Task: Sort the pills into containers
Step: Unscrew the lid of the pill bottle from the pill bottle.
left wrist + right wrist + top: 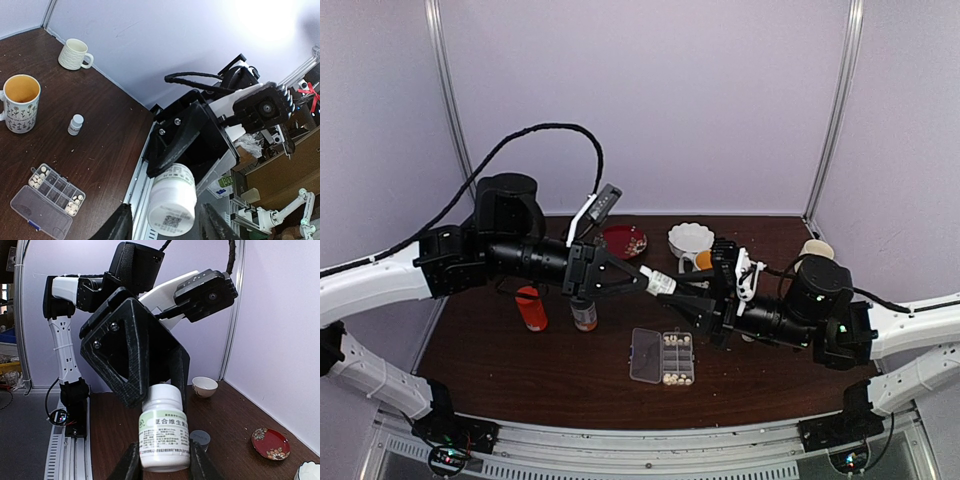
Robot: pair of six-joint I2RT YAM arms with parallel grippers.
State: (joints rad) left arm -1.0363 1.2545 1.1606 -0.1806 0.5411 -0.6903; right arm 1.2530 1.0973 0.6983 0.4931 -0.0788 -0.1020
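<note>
- Starting with the pills point(677, 340): pale tablets lie in the end cells of the clear pill box point(681, 359), and the middle cells look bare. Its lid point(644, 357) lies open flat toward my left side. The box sits on the table point(520, 370) near the front edge, between my two arms.
- My right gripper point(163, 443) is clamped on the body of a white bottle point(162, 420), which is held in the air with its narrower top inside my left gripper point(164, 206).
- My left fingers point(124, 222) flank the bottle. One side shows a sliver of gap, so I cannot tell whether they bite or merely bracket it.
- Judgement: a hold at both ends suits twisting the cap off before pouring.
- Clearance: the flowered mug point(703, 260) and white bowl point(690, 238) stand just behind the bottle. An orange bottle point(531, 308) and a brown bottle point(584, 315) stand near my left forearm. Open room lies forward, toward the box.
- Risk: a tilt before the bottle is over the cells would scatter tablets.
</note>
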